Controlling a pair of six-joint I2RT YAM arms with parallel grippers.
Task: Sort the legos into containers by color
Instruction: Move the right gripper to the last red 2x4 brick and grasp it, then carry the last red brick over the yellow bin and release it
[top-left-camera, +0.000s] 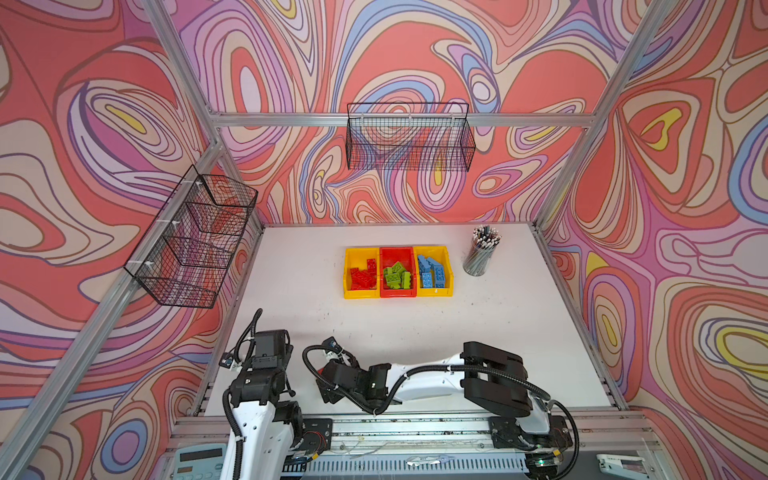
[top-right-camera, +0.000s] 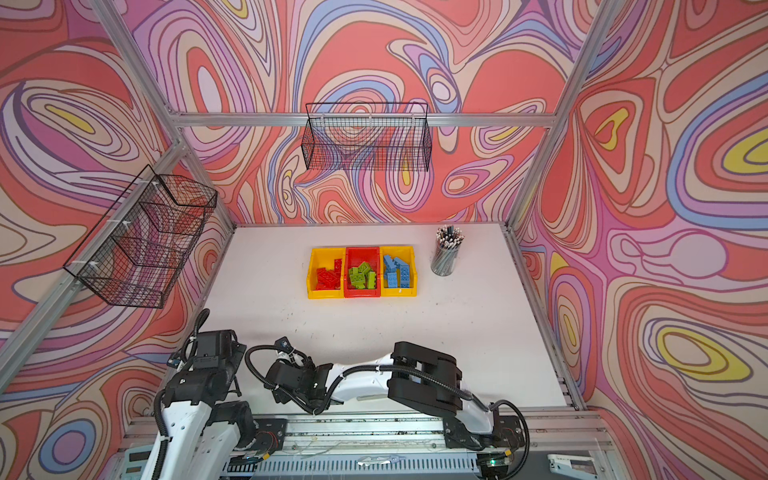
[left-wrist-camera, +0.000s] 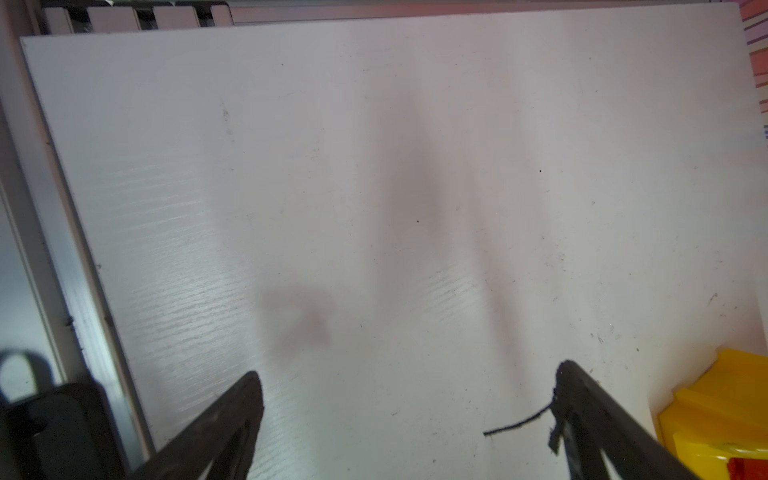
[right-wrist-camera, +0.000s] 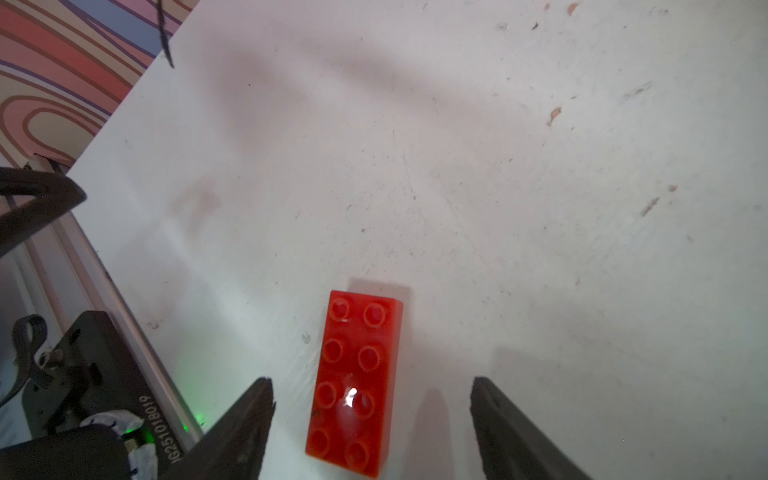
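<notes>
Plastic dominates: 3 glossy, open-top rectangular bins stand side by side, walls touching, toward 12 o'clock on the white table (top-left-camera: 291, 291) in both top views. At the row's 9 o'clock end, the left yellow bin (top-left-camera: 361, 294) holds red legos (top-left-camera: 362, 277). The middle red bin (top-left-camera: 397, 293) holds lime green legos (top-left-camera: 397, 276) heaped at angles. At the 3 o'clock end, the right yellow bin (top-left-camera: 434, 292) holds light blue legos (top-left-camera: 430, 270), some on edge. A cylindrical mesh pencil cup (top-left-camera: 478, 259), packed with pencils, stands apart at 3 o'clock of the row.

Both arms sit at the table's 6 o'clock edge, the right one folded across the middle toward the left one.

In the right wrist view, the right gripper (right-wrist-camera: 371, 386) has its 2 dark, wedge-shaped fingers spread apart, astride 1 red brick (right-wrist-camera: 353, 353) without touching it. The brick lies flat on the table, studs up: 8 round studs in 2 rows of 4, shiny and slightly translucent, with a white glint. 1 finger is just beside a long side; the other is well apart. The tabletop is matte, scuffed and flecked.

The left gripper (left-wrist-camera: 409, 372) stands wide open over faintly grained tabletop, gripping nothing. A frayed black thread (left-wrist-camera: 519, 424) trails from 1 finger.
</notes>
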